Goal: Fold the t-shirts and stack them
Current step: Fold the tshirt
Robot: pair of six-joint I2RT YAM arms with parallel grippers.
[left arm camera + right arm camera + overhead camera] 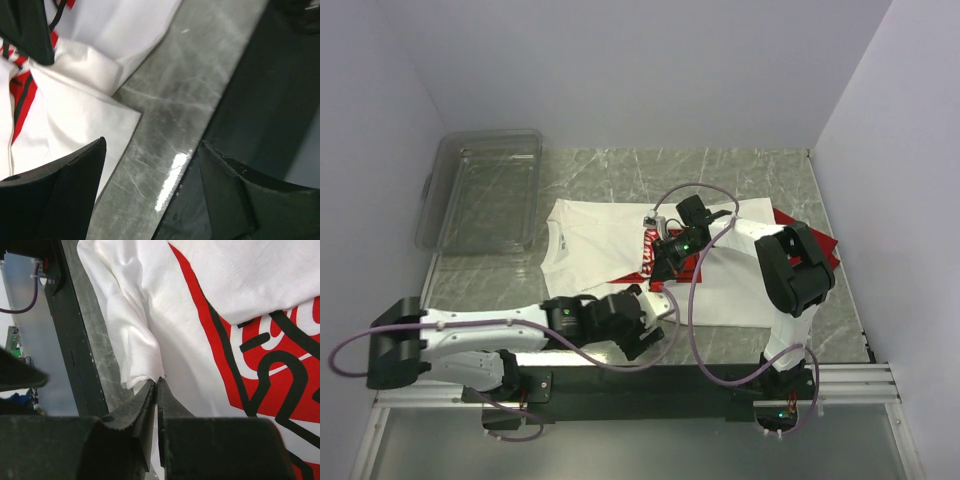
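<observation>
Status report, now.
Left gripper open beside hem. Right gripper pinching white red-print cloth t-shirt. Plain red cloth t-shirt partly hidden, right. Clear plastic bin apart, far left.

In the top view the red t-shirt (823,243) lies mostly under the white t-shirt; only its corners show. The print (648,255) on the white t-shirt (590,235) is partly covered by the right arm, and its letters are too small to read. In the right wrist view the print runs off the right edge. Cloth sits between the nearly closed fingers of the right gripper (157,382).
</observation>
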